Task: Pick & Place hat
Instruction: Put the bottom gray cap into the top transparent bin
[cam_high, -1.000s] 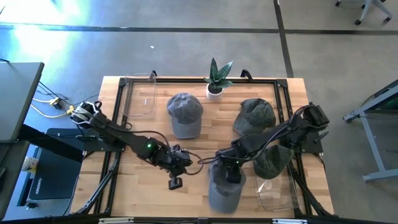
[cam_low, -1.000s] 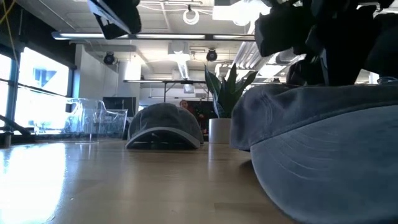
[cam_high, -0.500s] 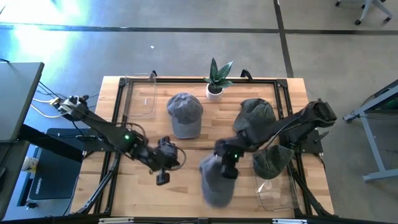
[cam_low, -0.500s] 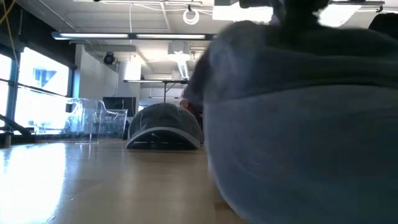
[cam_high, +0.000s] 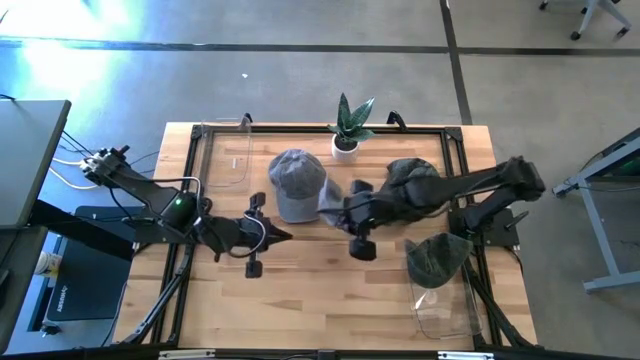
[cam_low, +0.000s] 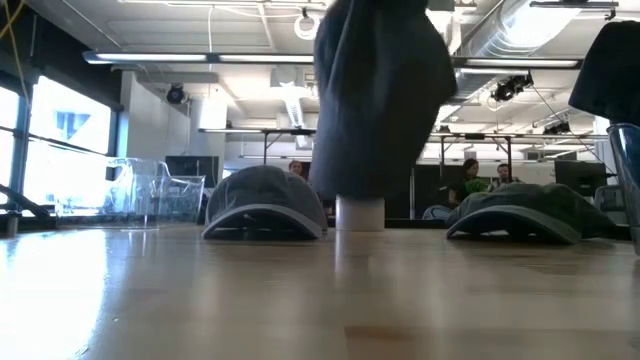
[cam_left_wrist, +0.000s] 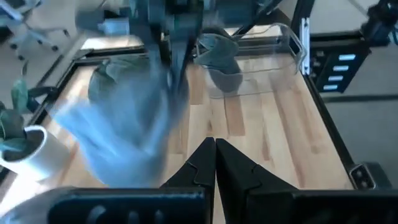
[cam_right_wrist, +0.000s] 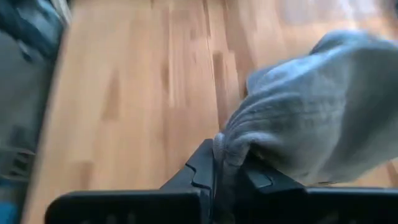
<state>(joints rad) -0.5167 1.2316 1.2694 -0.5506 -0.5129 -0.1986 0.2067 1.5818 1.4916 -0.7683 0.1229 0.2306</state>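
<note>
My right gripper (cam_high: 345, 212) is shut on a grey hat (cam_low: 380, 90) and holds it in the air over the middle of the table. The hat shows blurred in the left wrist view (cam_left_wrist: 118, 124). A second grey hat (cam_high: 297, 183) lies brim down on the wood at the far middle. Two dark green hats show: one (cam_high: 412, 182) lies at the far right, the other (cam_high: 437, 257) at the near right. My left gripper (cam_high: 283, 236) is shut and holds nothing, left of centre above the table. My right gripper pinches a bunched fold of the hat's grey cloth (cam_right_wrist: 235, 144) between its two fingers. The hat hangs below the fingers, and its lower end (cam_low: 360, 185) is clear of the table.
A potted plant (cam_high: 347, 125) stands at the far edge. One clear container (cam_high: 228, 160) stands at the far left and another (cam_high: 445, 305) at the near right. A black frame (cam_high: 195, 190) runs around the tabletop. People sit in the room beyond (cam_low: 470, 180).
My right gripper has taken the grey hat from the table's near middle, lifted it clear and carried it up and toward the far edge; the hat now hangs from the gripper. My left gripper has drawn back toward the table's left and far side.
</note>
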